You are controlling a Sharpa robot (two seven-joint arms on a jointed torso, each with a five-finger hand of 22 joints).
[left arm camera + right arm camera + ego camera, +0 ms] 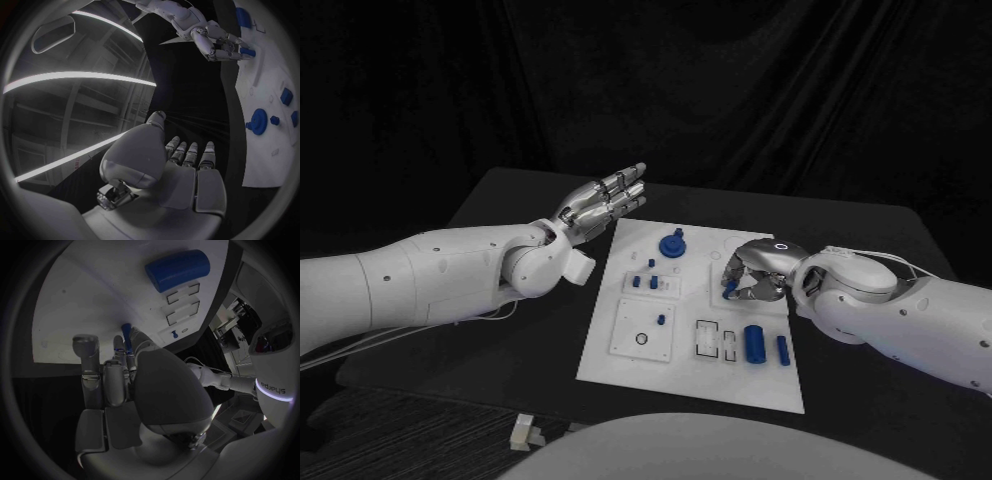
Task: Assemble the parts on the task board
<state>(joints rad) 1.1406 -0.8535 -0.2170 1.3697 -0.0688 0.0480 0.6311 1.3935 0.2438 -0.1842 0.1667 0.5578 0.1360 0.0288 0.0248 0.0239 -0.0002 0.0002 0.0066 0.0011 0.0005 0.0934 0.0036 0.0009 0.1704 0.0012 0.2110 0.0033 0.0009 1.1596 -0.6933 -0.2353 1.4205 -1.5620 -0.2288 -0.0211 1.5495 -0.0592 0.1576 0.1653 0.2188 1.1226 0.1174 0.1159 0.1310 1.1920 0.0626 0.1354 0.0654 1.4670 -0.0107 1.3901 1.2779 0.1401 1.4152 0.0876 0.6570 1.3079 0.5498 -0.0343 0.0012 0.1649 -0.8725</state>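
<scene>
Task board (625, 355) lies mid bench (473, 360), near edge close to bench's front edge. Near right part of board: big blue cylinder (754, 343) lying flat, w/ a thinner blue peg (783, 349) just beside it toward the right edge. Left of those, two outlined rectangular slots (711, 340), then a square plate w/ a dark ring (642, 340) and a small blue pin (659, 320) standing.

Right robot hand (750, 280) is down over board's right side, mid depth, fingers curled, pinching a small blue peg (730, 291) at the fingertips; peg tip at the board surface, can't tell if seated. Wrist view shows the same peg (127, 331) sticking out past the fingers, big cylinder (177, 270) beyond.

Mid left of board: small blue pegs (643, 282) standing in a row.

Far part of board: blue gear w/ knob (674, 245).

Left robot hand (603, 203) is released, flat, fingers straight and together, holding nothing, hovering past board's far left corner.
</scene>
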